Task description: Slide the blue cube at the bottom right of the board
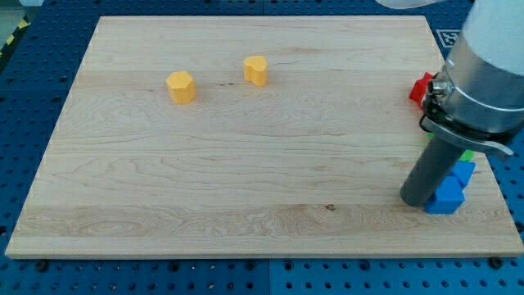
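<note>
Rod tip rests on the board near its bottom right corner, holding nothing; it touches the left side of the blue cube. A second blue block lies against the cube's upper right, with a green block above it, mostly hidden. A red block sits at the right edge. Two yellow blocks lie well apart, upper left.

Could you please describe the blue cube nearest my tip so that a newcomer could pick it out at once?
Start at the wooden board and go to its corner at the view's bottom right. There my tip touches the blue cube on its left side. It is the lowest block, nearer the view's bottom than the second blue block behind it.
</note>
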